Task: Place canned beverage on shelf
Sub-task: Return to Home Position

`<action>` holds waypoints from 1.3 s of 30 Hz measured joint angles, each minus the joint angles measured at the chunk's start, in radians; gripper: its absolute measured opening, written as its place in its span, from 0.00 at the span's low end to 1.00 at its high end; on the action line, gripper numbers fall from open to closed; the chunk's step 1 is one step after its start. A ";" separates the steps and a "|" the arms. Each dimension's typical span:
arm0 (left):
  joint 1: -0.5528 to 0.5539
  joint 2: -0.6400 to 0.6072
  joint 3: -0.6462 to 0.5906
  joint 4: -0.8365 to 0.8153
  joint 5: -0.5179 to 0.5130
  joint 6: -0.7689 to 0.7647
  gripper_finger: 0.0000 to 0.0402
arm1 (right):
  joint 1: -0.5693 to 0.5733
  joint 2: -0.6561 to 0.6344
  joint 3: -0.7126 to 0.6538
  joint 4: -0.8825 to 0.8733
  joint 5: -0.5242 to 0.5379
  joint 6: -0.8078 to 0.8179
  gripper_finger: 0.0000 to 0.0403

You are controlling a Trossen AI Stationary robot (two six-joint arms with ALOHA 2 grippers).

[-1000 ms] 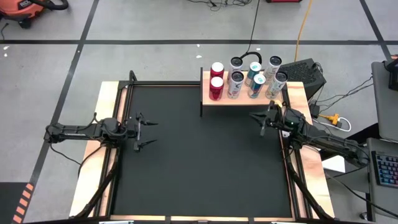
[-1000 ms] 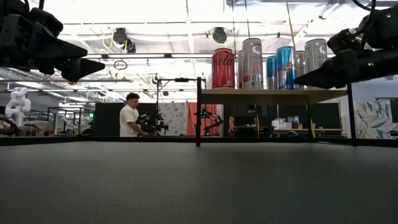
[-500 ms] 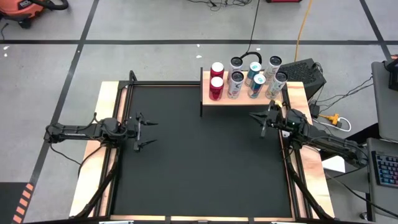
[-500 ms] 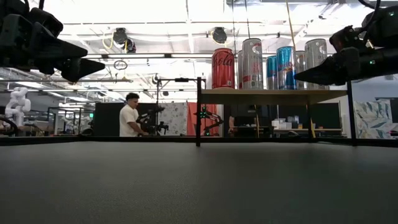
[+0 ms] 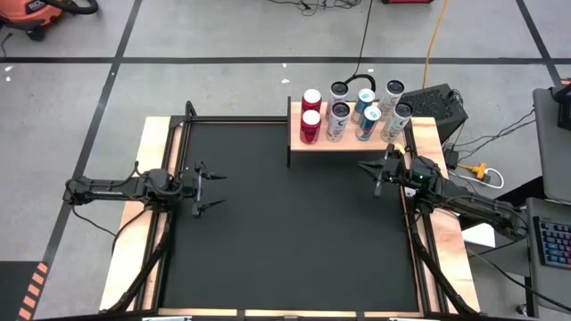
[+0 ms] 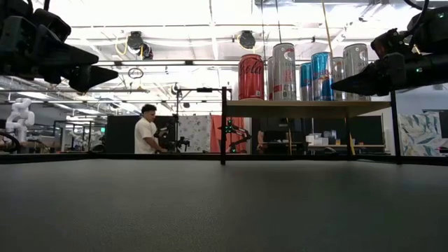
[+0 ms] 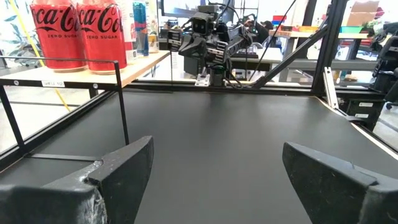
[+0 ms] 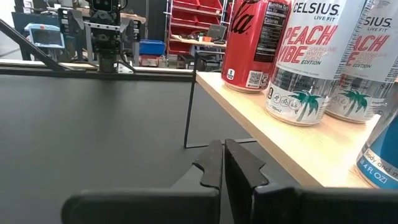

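The shelf (image 5: 346, 144) is a pale-wood board on black supports at the table's far right. Several cans stand upright on it by their bases: two red cola cans (image 5: 310, 125), white Celsius cans (image 8: 308, 62) and blue cans (image 6: 321, 75). My left gripper (image 5: 201, 189) is open and empty above the table's left side, far from the shelf. My right gripper (image 5: 375, 174) is shut and empty, just in front of the shelf's near edge and near its right end. In the low view both grippers hang above the table top, the left gripper (image 6: 98, 75) and the right gripper (image 6: 350, 85).
The black table top (image 5: 285, 232) has wooden strips along its sides. A black upright post (image 5: 288, 134) stands at the shelf's left end. Beyond the table, a person (image 6: 145, 131) stands in the room behind.
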 joint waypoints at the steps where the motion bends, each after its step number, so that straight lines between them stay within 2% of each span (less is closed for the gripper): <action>1: 0.000 0.000 0.000 0.000 0.000 0.000 0.90 | 0.000 -0.001 0.000 0.000 0.000 0.000 0.00; 16: 0.000 -0.071 0.000 0.000 0.000 0.000 0.90 | 0.000 -0.156 0.000 -0.007 0.000 0.000 0.00; 39: 0.000 -0.071 0.000 0.000 0.000 0.000 0.90 | -0.001 -0.156 0.000 0.000 0.000 0.001 0.00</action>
